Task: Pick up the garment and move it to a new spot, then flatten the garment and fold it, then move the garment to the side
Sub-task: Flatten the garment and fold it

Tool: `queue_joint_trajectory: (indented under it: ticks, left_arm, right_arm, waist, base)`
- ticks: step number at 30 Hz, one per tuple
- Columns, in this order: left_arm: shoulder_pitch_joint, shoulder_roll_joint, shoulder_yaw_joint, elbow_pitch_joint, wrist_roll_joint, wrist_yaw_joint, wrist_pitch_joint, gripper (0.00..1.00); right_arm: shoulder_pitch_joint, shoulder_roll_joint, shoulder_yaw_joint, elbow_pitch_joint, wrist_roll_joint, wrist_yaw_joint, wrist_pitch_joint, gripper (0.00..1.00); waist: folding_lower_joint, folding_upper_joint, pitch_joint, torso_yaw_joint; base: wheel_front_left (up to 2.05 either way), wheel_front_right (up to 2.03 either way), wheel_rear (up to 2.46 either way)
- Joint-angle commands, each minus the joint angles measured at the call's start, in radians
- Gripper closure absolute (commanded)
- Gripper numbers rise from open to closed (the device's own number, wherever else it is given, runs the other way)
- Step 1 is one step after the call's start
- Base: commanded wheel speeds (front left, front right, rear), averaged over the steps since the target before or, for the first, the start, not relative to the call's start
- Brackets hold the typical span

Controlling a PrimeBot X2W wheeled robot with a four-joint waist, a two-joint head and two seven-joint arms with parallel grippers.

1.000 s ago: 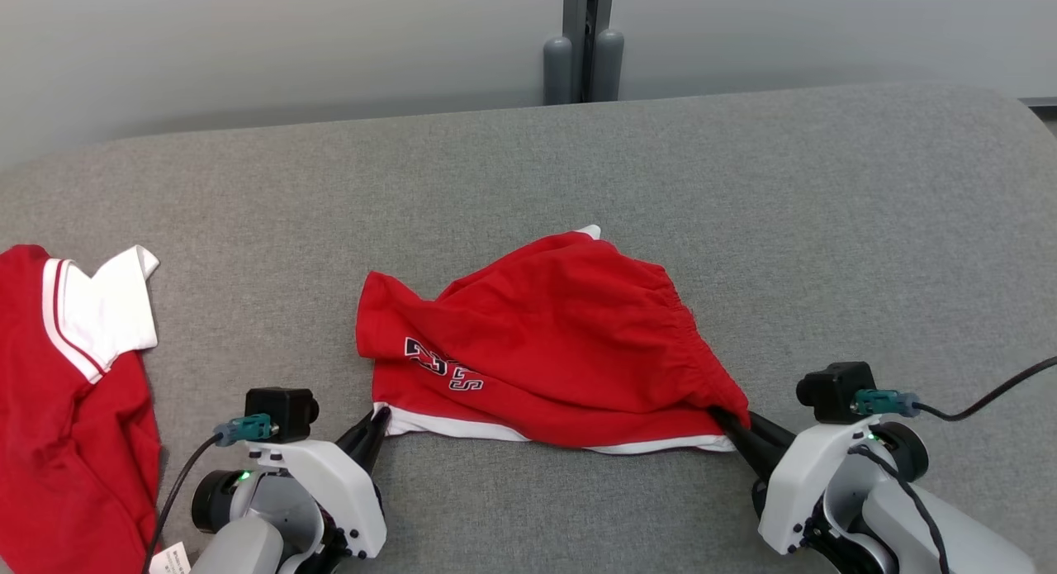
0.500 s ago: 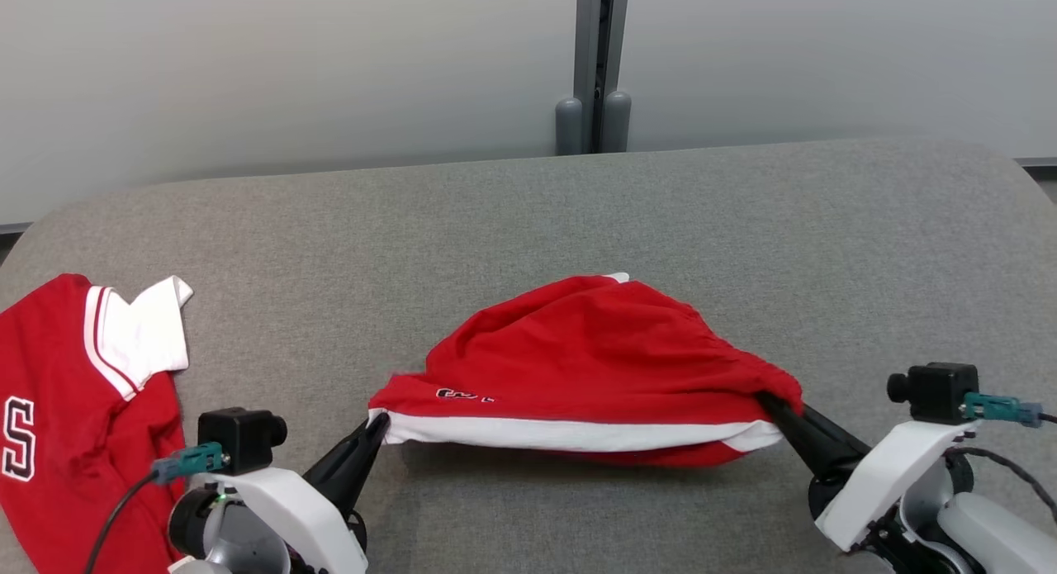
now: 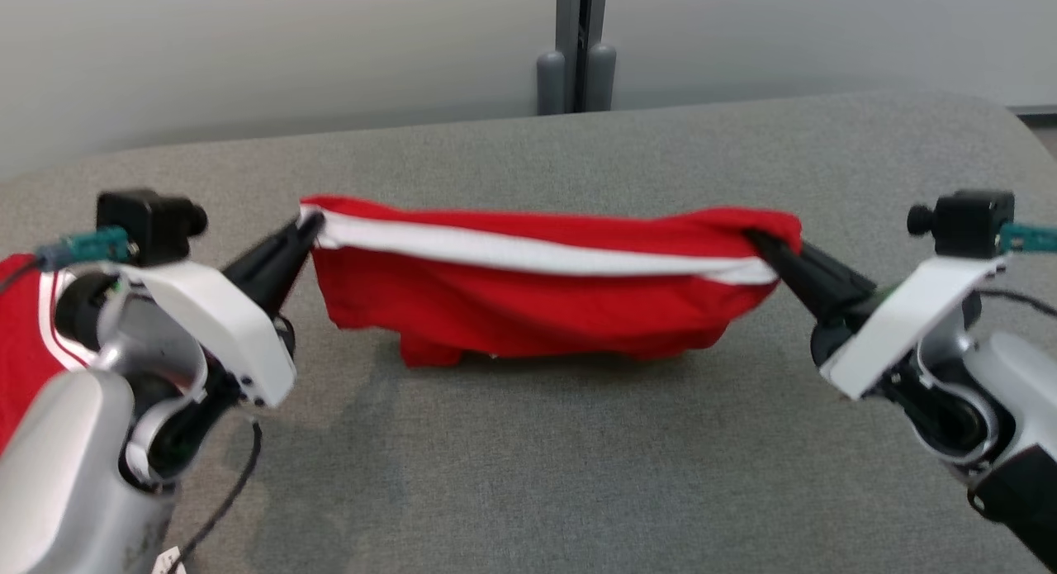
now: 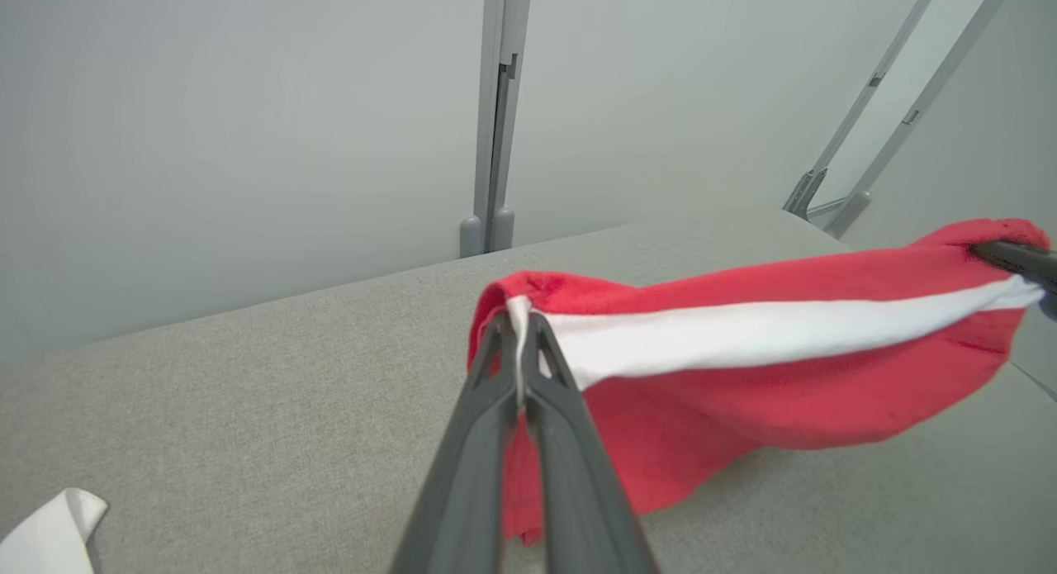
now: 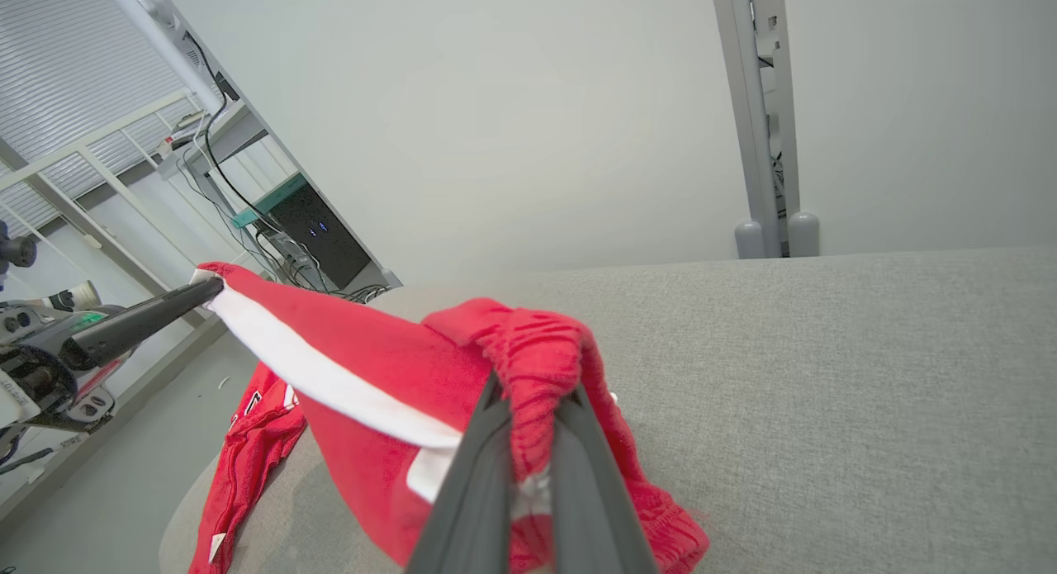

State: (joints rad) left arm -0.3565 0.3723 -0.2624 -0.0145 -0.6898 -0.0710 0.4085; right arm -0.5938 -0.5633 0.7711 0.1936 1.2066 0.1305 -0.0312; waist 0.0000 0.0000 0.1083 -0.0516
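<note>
We hold the red garment (image 3: 528, 310) stretched between left gripper (image 3: 306, 226) and right gripper (image 3: 754, 239), each pinching one end of its white-trimmed edge; the rest sags toward the tabletop (image 3: 578, 475) beneath them. It looks soft, light and floppy; corners seem the best holds.

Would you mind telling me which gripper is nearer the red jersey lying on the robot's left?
Left. The left gripper grips the shorts at the end toward the jersey; the right gripper grips their opposite end, farther away.
</note>
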Motion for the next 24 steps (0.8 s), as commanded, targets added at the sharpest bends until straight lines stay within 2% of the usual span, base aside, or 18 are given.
queue_joint_trajectory:
  ticks: [1, 14, 16, 17, 24]
  left_arm:
    - [-0.042, 0.011, 0.005, 0.017, 0.008, -0.005, 0.004, 1.00]
    - [-0.706, 0.011, -0.034, 0.418, 0.080, -0.045, 0.036, 1.00]
    - [-0.801, 0.008, -0.039, 0.472, 0.095, -0.049, 0.020, 1.00]
    - [-0.900, 0.007, -0.036, 0.519, 0.112, -0.049, -0.013, 1.00]
    - [-1.136, 0.016, -0.026, 0.686, 0.154, -0.050, -0.125, 1.00]
  right_arm:
    - [-0.037, 0.005, -0.001, 0.007, 0.012, 0.001, 0.010, 1.00]
    - [-0.610, 0.063, 0.032, 0.179, 0.071, 0.001, 0.051, 1.00]
    - [-0.688, 0.083, 0.025, 0.210, 0.092, 0.001, 0.031, 1.00]
    - [-0.768, 0.096, 0.022, 0.248, 0.096, 0.001, 0.009, 1.00]
    - [-0.972, 0.131, 0.023, 0.342, 0.108, 0.000, -0.106, 1.00]
  waist:
    - [0.0000, 0.0000, 0.046, -0.012]
    - [0.0000, 0.0000, 0.334, -0.017]
    - [0.0000, 0.0000, 0.363, -0.019]
    - [0.0000, 0.0000, 0.392, -0.021]
    - [0.0000, 0.0000, 0.436, -0.021]
  base:
    - [0.00, 0.00, 0.00]
    - [0.00, 0.00, 0.00]
    - [0.00, 0.00, 0.00]
    - [0.00, 0.00, 0.00]
    - [0.00, 0.00, 0.00]
